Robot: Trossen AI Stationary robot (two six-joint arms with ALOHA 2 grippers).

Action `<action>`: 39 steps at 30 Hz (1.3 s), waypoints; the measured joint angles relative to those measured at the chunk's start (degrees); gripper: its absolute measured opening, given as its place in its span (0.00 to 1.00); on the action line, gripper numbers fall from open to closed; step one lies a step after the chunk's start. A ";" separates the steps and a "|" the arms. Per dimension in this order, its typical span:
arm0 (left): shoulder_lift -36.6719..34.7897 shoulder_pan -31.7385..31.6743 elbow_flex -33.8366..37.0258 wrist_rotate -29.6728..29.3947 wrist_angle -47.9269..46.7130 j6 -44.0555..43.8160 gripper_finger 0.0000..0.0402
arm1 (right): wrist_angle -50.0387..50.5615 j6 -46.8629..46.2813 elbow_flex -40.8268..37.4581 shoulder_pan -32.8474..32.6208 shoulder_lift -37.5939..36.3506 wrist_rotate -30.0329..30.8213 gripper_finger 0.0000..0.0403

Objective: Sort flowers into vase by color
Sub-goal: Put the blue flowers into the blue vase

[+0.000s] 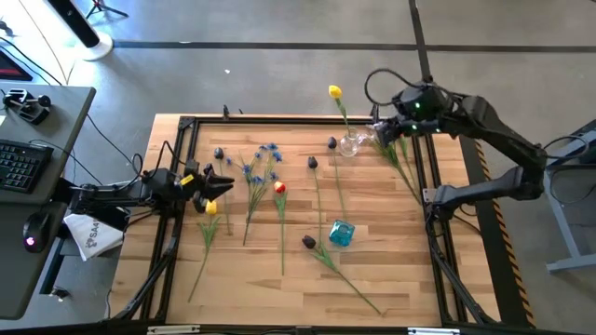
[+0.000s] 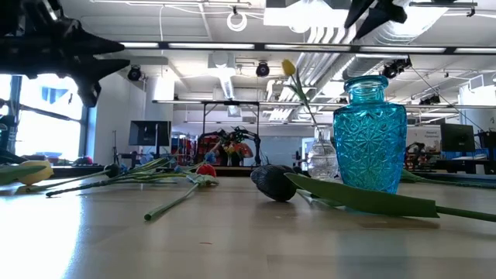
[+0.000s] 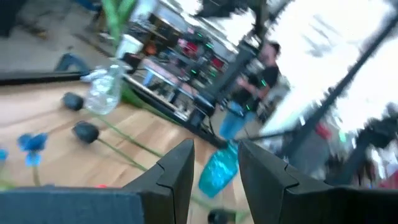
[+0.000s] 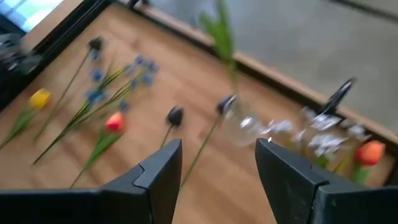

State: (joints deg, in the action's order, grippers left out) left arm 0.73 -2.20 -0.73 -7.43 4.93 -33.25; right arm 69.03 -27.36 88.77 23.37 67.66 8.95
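The left end effector (image 1: 219, 183), fingers apart and probably empty, hovers well above the yellow tulip (image 1: 211, 208), whose stem runs toward the tabletop's near edge.

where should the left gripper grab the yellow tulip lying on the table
Grip the yellow tulip on its thin green stem just behind the bloom, coming straight down from above. It lies flat on the table, stem running toward the front edge, so the fingers should straddle the stem crosswise. The left gripper, open, hovers well above the bloom. The soft head would likely crush or slip.
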 joint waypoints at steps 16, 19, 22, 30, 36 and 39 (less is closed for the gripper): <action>3.60 0.22 -3.07 -3.56 -2.61 -21.19 0.25 | -6.27 -26.63 -23.46 -26.82 -4.88 4.75 0.49; 9.24 0.96 -7.14 -4.01 -4.31 -20.79 0.21 | -7.19 -26.63 -26.24 -30.44 -4.88 5.93 0.49; 17.07 2.27 -13.20 -4.06 -6.97 -20.03 0.17 | -7.38 -26.63 -28.58 -33.13 -5.06 6.71 0.49; 42.09 6.49 -31.54 0.43 -29.90 -26.75 0.09 | -8.20 -24.77 -31.83 -38.42 -5.12 7.59 0.49; 57.47 7.56 -35.45 5.33 -30.92 -38.79 0.09 | -10.11 -20.37 -32.45 -41.19 -5.14 8.48 0.49; 63.66 7.56 -35.45 9.26 -27.66 -42.82 0.14 | -10.36 -20.51 -32.46 -42.63 -5.12 9.29 0.49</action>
State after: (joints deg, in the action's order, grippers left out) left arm 64.39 5.37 -36.18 1.82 -22.73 -76.07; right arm 58.67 -47.88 56.31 -19.26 62.54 18.25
